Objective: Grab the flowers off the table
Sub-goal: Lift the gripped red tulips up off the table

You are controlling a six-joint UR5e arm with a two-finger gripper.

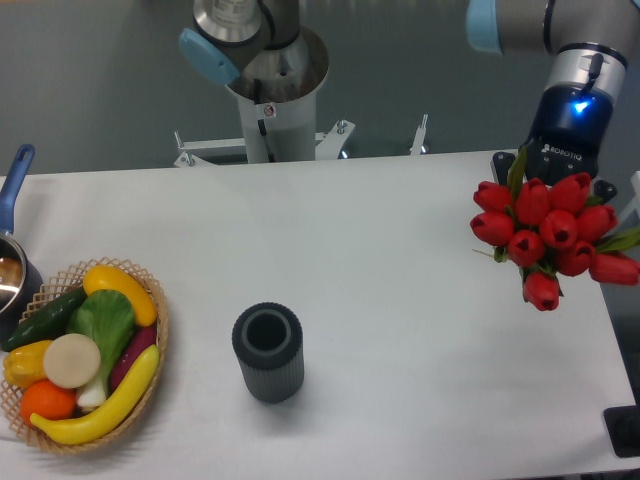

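Now the tool (553,180) grips the flowers (548,236) above the table (380,300).

The flowers (548,232) are a bunch of red tulips with green leaves. The red heads point toward the camera and sit close together. The bunch is up in the air at the right side, above the table (380,300). The stems are hidden behind the heads. The table is big, flat and white.
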